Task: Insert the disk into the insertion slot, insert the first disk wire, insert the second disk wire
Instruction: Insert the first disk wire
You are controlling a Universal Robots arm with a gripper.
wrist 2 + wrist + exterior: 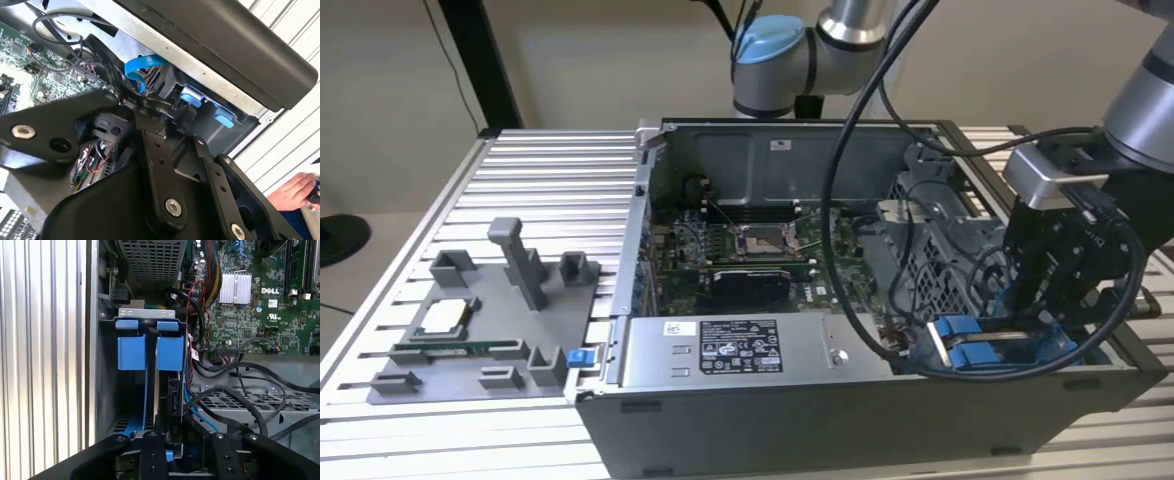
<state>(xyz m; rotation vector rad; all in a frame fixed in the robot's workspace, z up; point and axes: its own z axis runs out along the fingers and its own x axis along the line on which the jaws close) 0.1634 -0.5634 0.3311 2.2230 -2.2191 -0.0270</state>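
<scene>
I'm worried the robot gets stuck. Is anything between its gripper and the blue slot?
Nothing visible blocks it. The gripper hangs right over the insertion slot. Some black cables and a thin blue cable loop beside the slot, not across it.

Plain beige wall (587,60), black upright post (478,60), ribbed aluminium tabletop (547,180), pale floor (344,290), soft even light
</scene>
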